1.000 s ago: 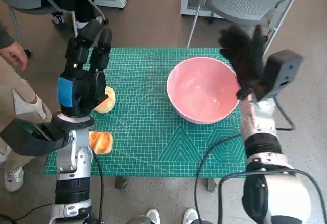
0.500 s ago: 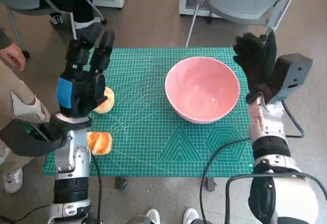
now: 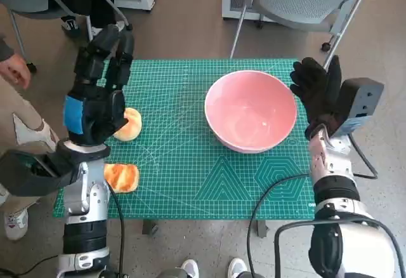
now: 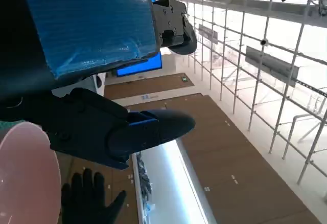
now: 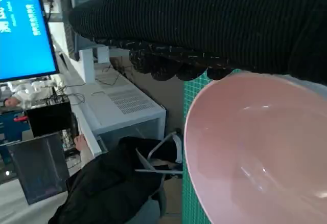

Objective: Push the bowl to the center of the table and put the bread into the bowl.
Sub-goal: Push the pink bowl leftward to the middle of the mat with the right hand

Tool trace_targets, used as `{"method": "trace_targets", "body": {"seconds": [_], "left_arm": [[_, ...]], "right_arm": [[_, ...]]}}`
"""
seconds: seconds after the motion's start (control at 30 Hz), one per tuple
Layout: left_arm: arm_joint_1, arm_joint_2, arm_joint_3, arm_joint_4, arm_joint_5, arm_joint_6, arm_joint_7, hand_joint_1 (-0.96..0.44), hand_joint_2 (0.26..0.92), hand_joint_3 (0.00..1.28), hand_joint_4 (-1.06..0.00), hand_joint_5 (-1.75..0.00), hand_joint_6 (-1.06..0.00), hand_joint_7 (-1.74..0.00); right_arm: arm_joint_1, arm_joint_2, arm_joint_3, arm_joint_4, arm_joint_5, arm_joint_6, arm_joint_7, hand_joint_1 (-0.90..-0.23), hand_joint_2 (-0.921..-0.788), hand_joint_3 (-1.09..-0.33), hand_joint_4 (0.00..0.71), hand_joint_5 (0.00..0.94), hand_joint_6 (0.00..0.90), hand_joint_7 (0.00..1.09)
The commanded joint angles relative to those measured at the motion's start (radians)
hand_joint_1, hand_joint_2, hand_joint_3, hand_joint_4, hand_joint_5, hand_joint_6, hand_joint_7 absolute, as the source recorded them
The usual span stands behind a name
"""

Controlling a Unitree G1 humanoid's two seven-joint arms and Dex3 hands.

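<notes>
The pink bowl (image 3: 251, 119) stands on the green cutting mat (image 3: 184, 164) that covers the tabletop, to the right of the middle and a little toward the far side. It is empty. The right hand (image 3: 319, 94) in its black glove is raised just beside the right rim of the bowl, the fingers (image 3: 303, 75) spread and pointing level toward the far side; it holds nothing. In the head view I cannot tell if the glove touches the rim or stands a little apart from it. In the right wrist view the bowl fills the space under the glove.

Two pieces of bread lie at the left side of the mat: one bun (image 3: 129, 124) farther away, partly hidden under the left hand (image 3: 94, 106), and a toasted piece (image 3: 122, 177) near the front left corner. The left hand hangs above the bun with its fingers (image 3: 113, 48) stretched out and apart, holding nothing.

I judge that the first step is in hand: the bowl is not yet in the center. The next move calls for the right hand to press its palm flat on the right wall of the bowl and slide it to the left, slowly, so the bowl does not tip or turn. After this, the left hand must come down and close on the bun.
</notes>
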Motion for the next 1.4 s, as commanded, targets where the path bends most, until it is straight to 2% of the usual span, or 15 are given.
{"method": "trace_targets", "body": {"seconds": [0.03, 0.3, 0.57, 0.77, 1.13, 1.4], "left_arm": [[0.02, 0.013, 0.001, -0.033, 0.006, 0.008, 0.01, -0.62, 0.921, 0.6, -0.11, -0.01, 0.0, -0.58], [0.034, 0.017, 0.002, -0.058, 0.008, 0.015, 0.029, -0.62, 0.921, 0.63, -0.1, 0.0, 0.0, -0.57], [0.05, 0.022, -0.001, -0.084, 0.005, 0.026, 0.041, -0.61, 0.921, 0.64, -0.1, 0.0, 0.0, -0.55], [0.057, 0.024, -0.002, -0.103, 0.007, 0.037, 0.047, -0.61, 0.921, 0.65, -0.1, 0.0, 0.0, -0.56], [0.069, 0.023, -0.004, -0.125, 0.009, 0.05, 0.061, -0.6, 0.921, 0.67, -0.1, 0.0, 0.0, -0.53], [0.074, 0.022, -0.005, -0.137, 0.01, 0.059, 0.07, -0.6, 0.921, 0.68, -0.09, 0.0, 0.0, -0.53]], "right_arm": [[0.034, 0.01, -0.002, 0.016, -0.004, 0.025, -0.001, -0.638, -0.921, -0.959, 0.076, 0.003, 0.145, 0.08], [0.051, 0.017, 0.005, 0.017, -0.011, 0.017, 0.005, -0.644, -0.921, -0.956, 0.075, 0.002, 0.143, 0.08], [0.064, 0.05, 0.005, 0.019, -0.008, 0.016, 0.003, -0.644, -0.921, -0.952, 0.079, 0.003, 0.156, 0.08], [0.063, 0.079, -0.003, 0.018, 0.001, 0.014, 0.014, -0.645, -0.921, -0.938, 0.089, 0.007, 0.172, 0.09], [0.062, 0.117, 0.006, 0.016, -0.008, 0.007, 0.036, -0.657, -0.921, -0.908, 0.109, 0.013, 0.188, 0.1], [0.056, 0.133, 0.017, 0.018, -0.014, 0.013, 0.045, -0.661, -0.921, -0.916, 0.108, 0.007, 0.17, 0.08]]}}
